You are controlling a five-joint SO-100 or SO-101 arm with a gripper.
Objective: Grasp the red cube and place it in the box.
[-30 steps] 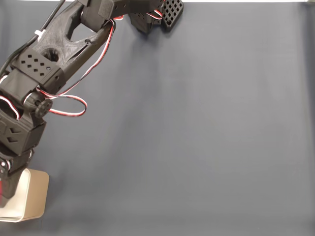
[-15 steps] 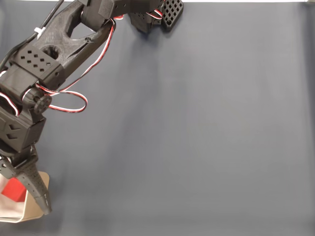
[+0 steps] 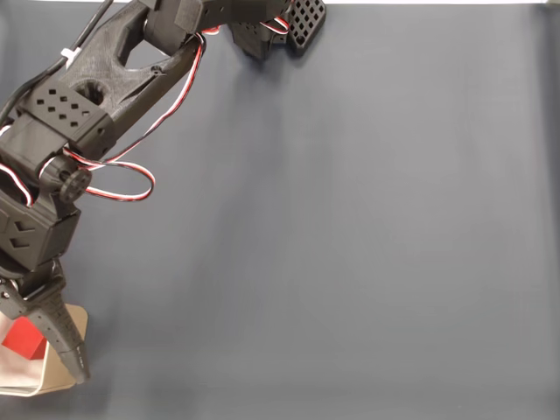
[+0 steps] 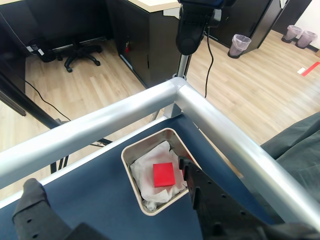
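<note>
The red cube lies flat on crumpled white paper inside the beige box, free of both fingers. My gripper hangs open above the box. One black finger reaches over the box's right rim, and the other finger is far off at the lower left. In the fixed view the box sits at the bottom left corner with the red cube showing inside it. There the gripper stands over the box, with one finger crossing the box's right side.
A dark blue cloth covers the table. The arm's base stands at the top edge of the fixed view. In the wrist view, silver frame rails run just beyond the box at the table's corner, with office floor below.
A second ago the gripper was closed low over the box, hiding the cube. It has since opened, one finger swinging right, and the cube now lies in the box.
</note>
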